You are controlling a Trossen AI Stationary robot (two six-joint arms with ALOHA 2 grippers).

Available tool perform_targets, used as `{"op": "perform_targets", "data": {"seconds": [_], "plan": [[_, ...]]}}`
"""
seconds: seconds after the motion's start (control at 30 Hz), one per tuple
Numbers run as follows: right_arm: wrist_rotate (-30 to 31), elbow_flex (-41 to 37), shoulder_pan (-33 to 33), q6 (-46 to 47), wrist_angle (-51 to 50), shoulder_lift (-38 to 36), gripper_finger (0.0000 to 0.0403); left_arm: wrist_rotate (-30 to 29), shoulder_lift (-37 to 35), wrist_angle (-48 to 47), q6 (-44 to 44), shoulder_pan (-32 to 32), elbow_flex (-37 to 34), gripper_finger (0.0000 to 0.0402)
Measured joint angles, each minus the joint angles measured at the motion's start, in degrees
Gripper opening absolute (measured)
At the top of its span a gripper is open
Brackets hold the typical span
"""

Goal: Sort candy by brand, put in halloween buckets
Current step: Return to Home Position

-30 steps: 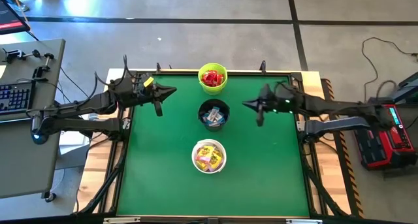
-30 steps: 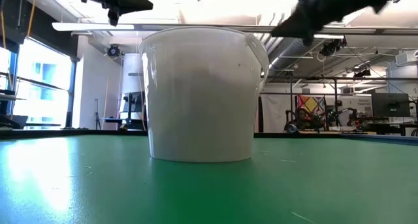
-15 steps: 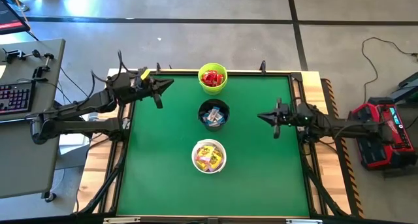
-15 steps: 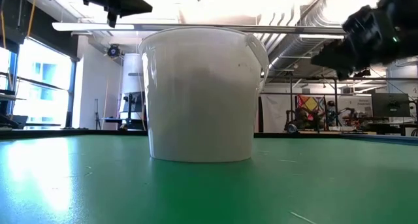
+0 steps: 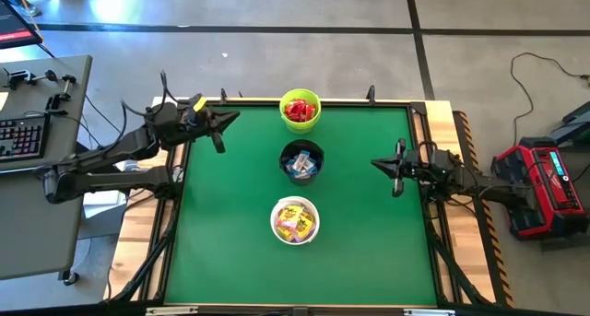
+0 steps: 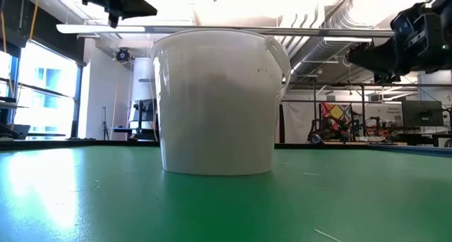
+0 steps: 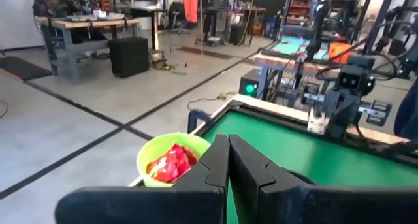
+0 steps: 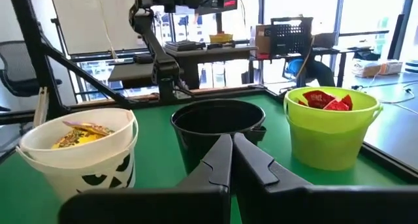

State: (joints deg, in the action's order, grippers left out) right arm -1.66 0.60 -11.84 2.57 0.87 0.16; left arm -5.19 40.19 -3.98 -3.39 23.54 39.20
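Fingers [image 7: 210, 168] pinched, green bucket [image 5: 316, 121] holds red candy [image 5: 300, 109], white bucket [image 5: 274, 222] yellow candy [image 5: 295, 220]

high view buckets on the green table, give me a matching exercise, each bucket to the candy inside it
Column 1
1. lime green plastic bucket
2. black plastic bucket
3. white plastic bucket

Column 2
A. yellow wrapped candy packets
B. red wrapped candy packets
C. blue-and-white wrapped candy packets

Pairs: 1-B, 2-C, 3-A
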Motion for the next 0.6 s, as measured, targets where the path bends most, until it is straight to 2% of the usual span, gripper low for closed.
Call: {"op": "perform_targets", "data": {"seconds": [0.2, 0.43, 0.6], "plan": [[0.2, 0.0, 0.0, 0.4, -0.1, 0.1, 0.0000, 2.6, -5.0, -5.7, 0.6, 1.3, -1.0, 0.0000], [1.7, 0.0, -0.7, 0.4, -0.2, 0.1, 0.0000, 3.5, -14.3, 5.9, -0.4, 2.1, -14.7, 0.0000], [1.7, 0.0, -2.2, 0.1, -0.2, 0.1, 0.0000, 3.5, -21.4, 4.7, -1.3, 2.8, -20.4, 0.0000]]}}
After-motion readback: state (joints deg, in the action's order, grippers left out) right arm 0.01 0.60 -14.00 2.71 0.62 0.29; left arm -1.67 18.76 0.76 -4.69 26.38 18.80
